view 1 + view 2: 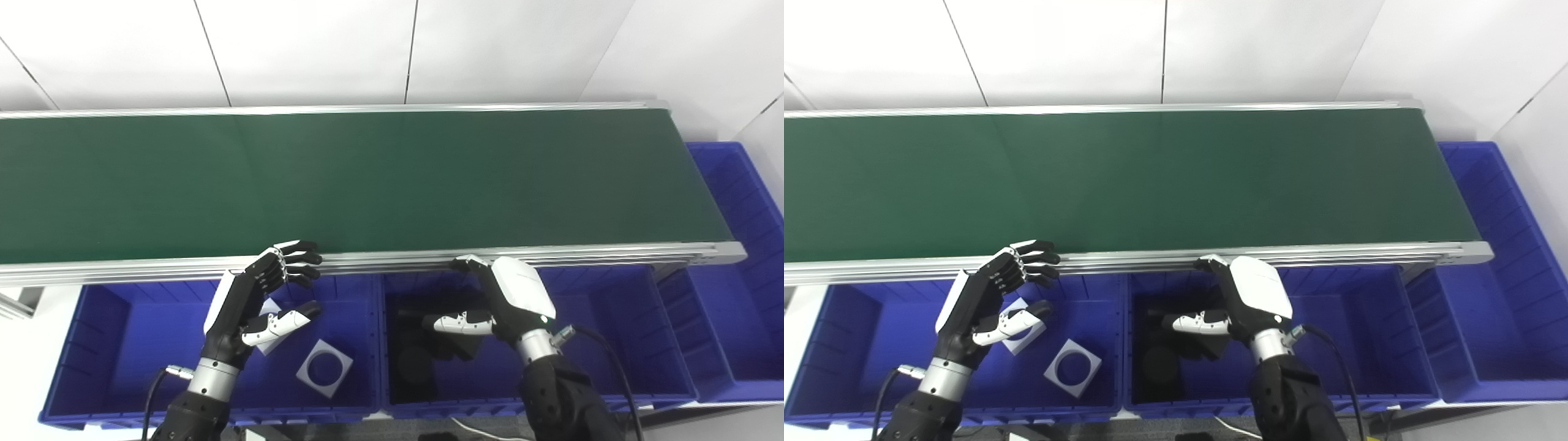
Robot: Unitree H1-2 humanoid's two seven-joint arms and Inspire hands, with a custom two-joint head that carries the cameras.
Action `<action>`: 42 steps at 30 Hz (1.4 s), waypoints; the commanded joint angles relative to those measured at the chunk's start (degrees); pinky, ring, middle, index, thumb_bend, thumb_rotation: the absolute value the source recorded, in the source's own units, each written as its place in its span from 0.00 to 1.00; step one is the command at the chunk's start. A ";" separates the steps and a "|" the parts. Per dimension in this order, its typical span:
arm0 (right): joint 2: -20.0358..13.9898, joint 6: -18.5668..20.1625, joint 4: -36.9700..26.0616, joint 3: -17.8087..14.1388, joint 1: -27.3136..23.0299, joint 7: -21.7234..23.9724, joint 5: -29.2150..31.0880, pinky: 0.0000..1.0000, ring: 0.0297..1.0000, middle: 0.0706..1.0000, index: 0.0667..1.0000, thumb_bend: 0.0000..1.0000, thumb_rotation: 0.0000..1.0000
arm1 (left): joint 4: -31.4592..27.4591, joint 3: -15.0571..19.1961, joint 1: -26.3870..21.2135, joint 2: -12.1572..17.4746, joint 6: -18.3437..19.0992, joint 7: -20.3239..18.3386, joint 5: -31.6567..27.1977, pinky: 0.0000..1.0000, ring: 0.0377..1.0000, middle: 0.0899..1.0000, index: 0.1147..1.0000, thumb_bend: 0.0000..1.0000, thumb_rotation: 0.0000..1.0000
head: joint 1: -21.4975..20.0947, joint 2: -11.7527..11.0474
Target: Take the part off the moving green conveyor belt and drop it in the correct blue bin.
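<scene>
Green conveyor belt [367, 184] bare, no part riding on it anywhere. Left hand [257, 306] spread wide, holding nothing, hovering over left blue bin [92, 343] right at the belt's near rail [380, 262]. Right hand [508, 300] loosely open over middle blue bin [612, 331], also empty. White square parts [324, 367] lying in left bin, dark parts [416, 361] in middle one.

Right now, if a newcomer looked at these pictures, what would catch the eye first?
The long green conveyor belt fills the middle of the view, and no part lies on it. Below it, the left robot hand and the right robot hand hang open over two blue bins. The left bin holds white square parts; the middle bin holds dark parts.
</scene>
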 commanded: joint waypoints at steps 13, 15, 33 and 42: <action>2.93 -11.25 -4.23 -2.27 2.94 -5.00 19.35 0.79 0.93 0.97 0.98 0.90 0.50 | -1.63 -0.02 -0.28 1.02 -2.20 -0.50 -0.07 0.54 0.60 0.66 0.69 0.78 0.41 | 0.94 0.28; 3.15 -13.15 -4.19 -2.59 3.57 -3.70 25.19 0.77 0.90 0.94 0.97 0.89 0.49 | -1.72 -0.20 -0.18 1.21 -2.20 -0.53 0.17 0.56 0.61 0.67 0.70 0.77 0.39 | 1.20 0.34; 4.02 -21.84 0.00 -4.98 5.52 -2.69 42.67 0.74 0.81 0.84 0.91 0.91 0.42 | -3.21 -1.60 1.15 0.30 -2.20 1.43 2.17 0.68 0.78 0.79 0.77 0.77 0.31 | 6.16 0.19; 3.72 -21.85 -0.03 -4.91 5.73 -2.50 42.36 0.75 0.82 0.85 0.90 0.90 0.39 | -3.54 -2.07 1.45 -0.01 -2.18 1.90 2.20 0.71 0.80 0.82 0.79 0.76 0.29 | 6.36 0.11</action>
